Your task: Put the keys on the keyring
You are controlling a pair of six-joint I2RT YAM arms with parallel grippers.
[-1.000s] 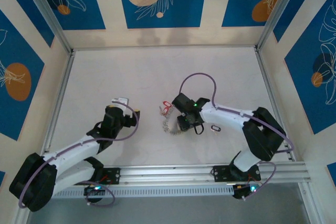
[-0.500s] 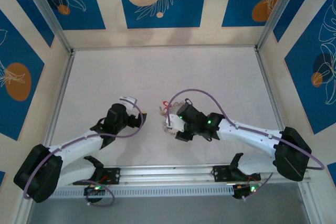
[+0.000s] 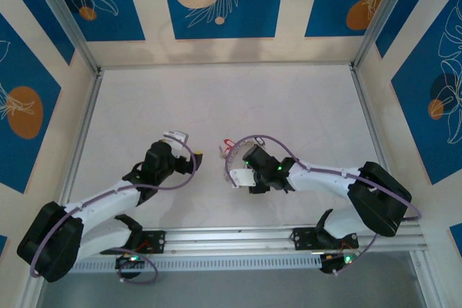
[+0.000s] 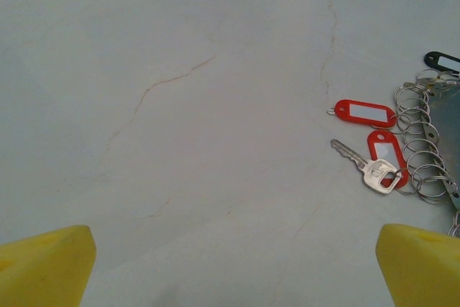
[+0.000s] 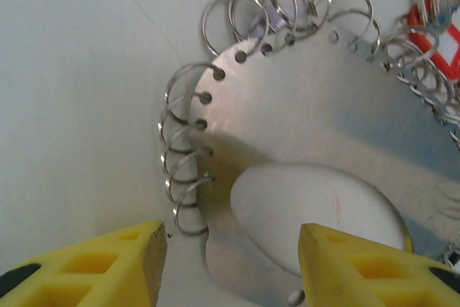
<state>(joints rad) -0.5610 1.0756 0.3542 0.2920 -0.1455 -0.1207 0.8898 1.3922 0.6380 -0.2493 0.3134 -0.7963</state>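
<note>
**Two spread grippers, keyring at the right fingertips**

One keyring (image 5: 309, 113), a flat silvery plate with a large oval opening, lies on the table (image 4: 180, 70). Holes along its rim carry small split rings (image 5: 183, 170). Its near edge reaches in between the yellow fingers (image 5: 93, 267) of the right gripper (image 5: 231, 249), which stand apart on either side and grasp nothing. Whether either pad touches the plate cannot be told. Past the right-hand finger, at the plate's far rim, sits a red tag (image 5: 438, 34).

The left gripper (image 4: 233, 257) is also spread wide and holds nothing, with bare table between its fingertips. Ahead of its right-hand fingertip a silver key (image 4: 366, 169) lies flat, its head touching a red tag. A second red tag lies just beyond that, and a black tag (image 4: 442, 59) farther on, beside a row of split rings.

From above, the keyring is just in front of the right gripper's fingers, with the left gripper near it but apart.
</note>
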